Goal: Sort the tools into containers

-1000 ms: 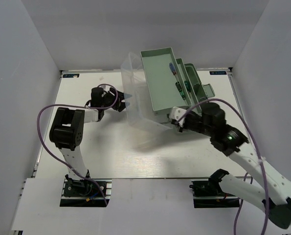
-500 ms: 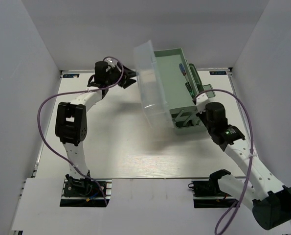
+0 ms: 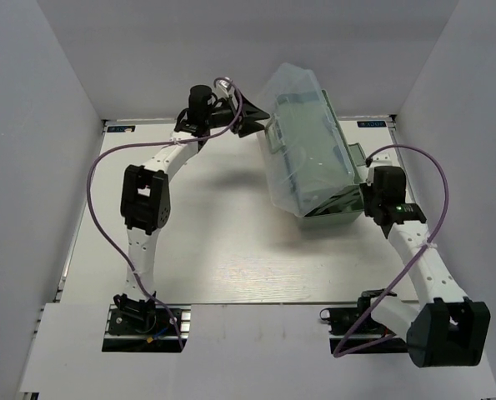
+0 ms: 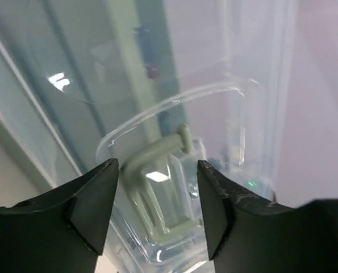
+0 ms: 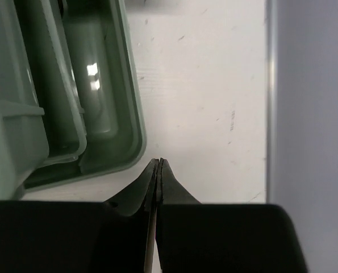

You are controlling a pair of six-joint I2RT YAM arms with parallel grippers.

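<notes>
1. The left gripper (image 4: 157, 170) stood half open, clasping nothing; the translucent lid (image 3: 302, 142), flung wide a moment before, had swung over just ahead of its fingers.
2. The toolbox (image 3: 335, 210) looked nearly closed, so sorting seemed finished.
3. The right gripper (image 5: 158, 163) was pinched shut and empty, with the toolbox's corner just left of its tips.

Tabletop (image 3: 214, 250): white, flat, with pale walls on three sides.
On it: one pale green toolbox (image 3: 338, 210), toward the far right.
Toolbox lid (image 3: 302, 154): clear, tilted over the box.
</notes>
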